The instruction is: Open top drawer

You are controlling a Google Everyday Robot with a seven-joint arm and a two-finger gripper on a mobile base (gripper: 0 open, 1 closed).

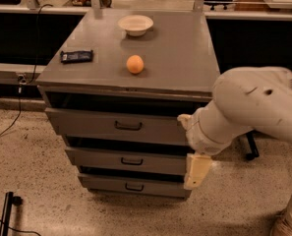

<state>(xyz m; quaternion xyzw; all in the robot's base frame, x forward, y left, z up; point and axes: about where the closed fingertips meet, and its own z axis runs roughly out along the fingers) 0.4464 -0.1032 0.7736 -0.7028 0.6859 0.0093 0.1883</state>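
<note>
The top drawer [91, 125] is the widest of three grey drawers in a grey metal cabinet. Its flat front has a small dark bar handle [128, 127] at the centre, and a dark gap shows between it and the cabinet top. My gripper [197, 171] is cream-coloured and hangs down from the white arm [248, 107]. It is in front of the cabinet's right front corner, level with the middle drawer [101, 159]. It is to the right of and below the top drawer's handle and holds nothing.
On the cabinet top [175, 58] lie an orange [134, 64], a white bowl [135, 24] and a dark flat packet [77, 56]. The bottom drawer [106, 184] is the narrowest. A speckled floor lies in front, with cables [8, 122] at the left.
</note>
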